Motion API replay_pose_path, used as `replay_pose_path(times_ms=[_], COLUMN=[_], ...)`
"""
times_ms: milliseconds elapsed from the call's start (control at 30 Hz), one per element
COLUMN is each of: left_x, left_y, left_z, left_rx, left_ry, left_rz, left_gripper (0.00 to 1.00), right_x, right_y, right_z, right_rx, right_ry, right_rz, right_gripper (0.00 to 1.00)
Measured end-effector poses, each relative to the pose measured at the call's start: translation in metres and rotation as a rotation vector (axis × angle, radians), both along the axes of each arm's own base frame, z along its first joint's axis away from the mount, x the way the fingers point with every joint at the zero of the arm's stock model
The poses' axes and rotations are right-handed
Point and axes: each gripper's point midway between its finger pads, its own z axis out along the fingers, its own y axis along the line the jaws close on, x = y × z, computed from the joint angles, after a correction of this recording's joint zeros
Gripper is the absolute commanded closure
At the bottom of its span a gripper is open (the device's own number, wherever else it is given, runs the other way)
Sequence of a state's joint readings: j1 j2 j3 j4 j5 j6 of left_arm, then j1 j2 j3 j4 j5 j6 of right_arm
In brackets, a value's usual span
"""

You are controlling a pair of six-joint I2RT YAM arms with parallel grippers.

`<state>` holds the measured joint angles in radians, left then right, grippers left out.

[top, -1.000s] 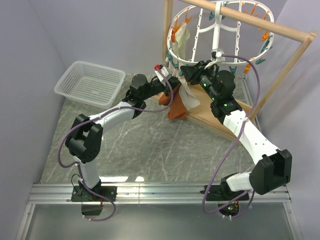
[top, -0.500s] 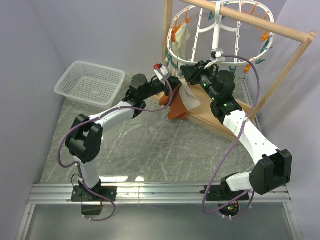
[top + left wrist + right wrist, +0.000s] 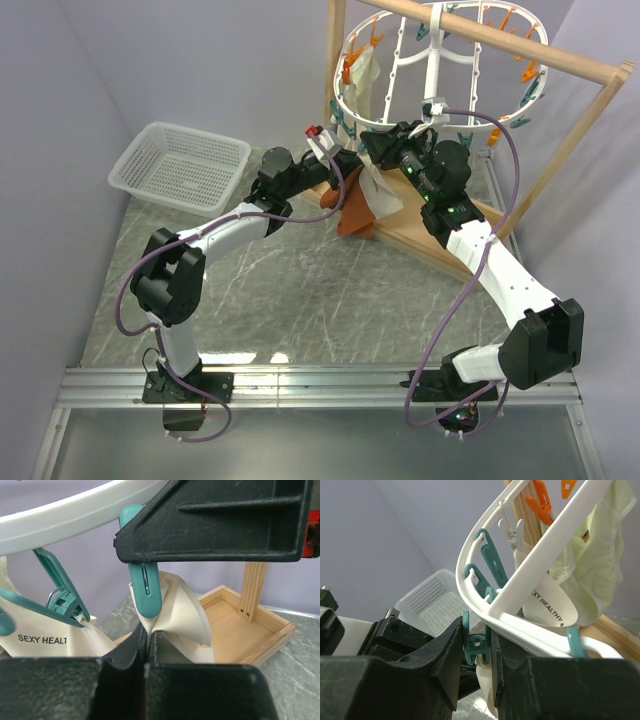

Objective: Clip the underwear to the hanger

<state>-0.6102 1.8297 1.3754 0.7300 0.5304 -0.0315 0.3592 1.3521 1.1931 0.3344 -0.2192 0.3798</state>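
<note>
No shift across the last second: both arms hold the same pose under the white plastic oval drying rack (image 3: pixel 342 108). Left gripper (image 3: pixel 148 641) is pinched tight on a fold of the cream waistband of the rust-orange fabric briefs (image 3: pixel 352 218), which hang at the rack's rim over the wooden frame base (image 3: pixel 432 236). Right gripper (image 3: pixel 477 647) squeezes a teal plastic clothespin (image 3: pixel 145 587), its tip at that fold. Judged: the clip is being seated and neither grip can release yet.
</note>
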Motion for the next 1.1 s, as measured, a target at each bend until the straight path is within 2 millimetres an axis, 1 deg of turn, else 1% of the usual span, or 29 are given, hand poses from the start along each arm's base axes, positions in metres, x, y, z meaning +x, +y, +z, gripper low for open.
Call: replay_pose_path(times_ms=[167,367,500,600,733,800,933,1033,1100], left_x=[-0.001,-0.001,-0.001,-0.001,-0.001,-0.001,-0.001,0.0,0.0], left_y=[-0.001,-0.001,-0.001,-0.002,-0.002,-0.002,-0.001,-0.001,-0.001], left_z=[0.002,0.015,0.015,0.015,0.015,0.016,0.018,0.02,0.02], left_rx=[-0.006,-0.02,-0.018,-0.017,-0.017,-0.017,-0.019,-0.019,-0.02], left_ry=[-0.001,-0.021,-0.018,-0.017,-0.017,-0.018,-0.02,-0.022,-0.023], left_rz=[-0.007,-0.01,-0.011,-0.015,-0.015,-0.015,-0.014,-0.014,-0.013], left_gripper=[1.0,1.0,1.0,1.0,1.0,1.0,1.0,1.0,1.0], right_x=[0.0,-0.001,-0.001,-0.001,-0.001,0.0,0.001,0.001,0.001], right_y=[0.001,0.001,0.001,0.001,0.001,0.001,0.001,0.001,0.001], right_z=[0.0,0.002,0.002,0.002,0.003,0.003,0.005,0.007,0.007], right_rx=[0.001,0.002,0.002,0.003,0.003,0.003,0.004,0.007,0.007], right_ry=[-0.002,-0.008,-0.009,-0.009,-0.01,-0.01,-0.01,-0.012,-0.011], right_rz=[0.004,0.006,0.008,0.009,0.009,0.009,0.01,0.01,0.009], right_gripper=[1.0,1.0,1.0,0.94,0.9,0.86,0.83,0.77,0.76])
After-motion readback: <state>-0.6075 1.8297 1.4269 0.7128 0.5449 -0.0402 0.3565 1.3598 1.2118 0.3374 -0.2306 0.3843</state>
